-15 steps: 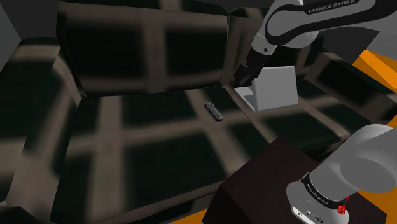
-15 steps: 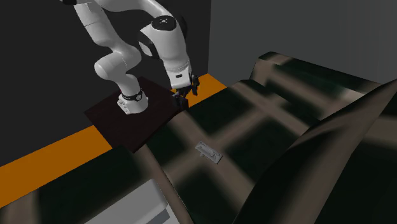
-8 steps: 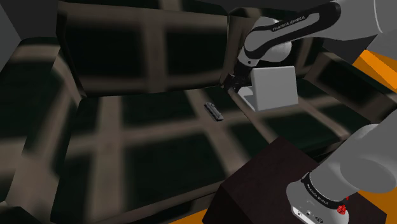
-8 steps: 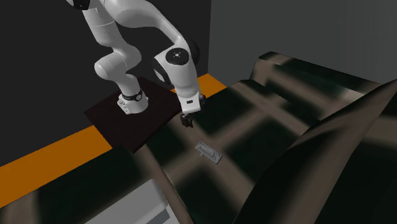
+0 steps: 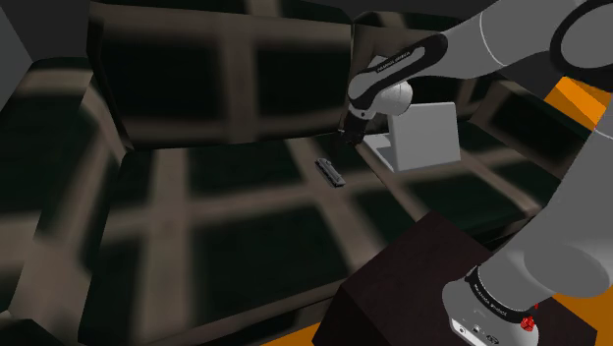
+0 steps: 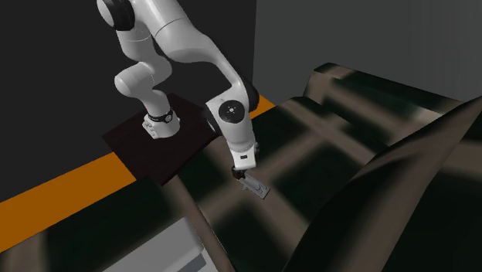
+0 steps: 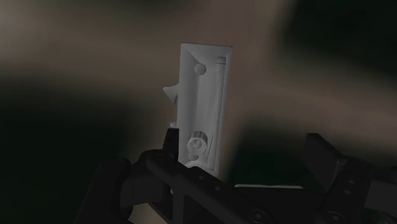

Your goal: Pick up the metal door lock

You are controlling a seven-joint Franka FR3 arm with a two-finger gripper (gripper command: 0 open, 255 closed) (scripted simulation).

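The pale door lock (image 7: 200, 95) lies flat on the sofa (image 6: 324, 139) under the gripper (image 7: 245, 156), close beside one of its wide-apart fingers (image 7: 321, 156).

Shoulder view: high beside the stand (image 5: 413, 285), looking down across the sofa (image 5: 226, 88) seat. Second exterior view: high across the seat, facing the arm (image 6: 178, 39). Wrist view: close over the lock (image 7: 202, 108); all three share that seat patch.
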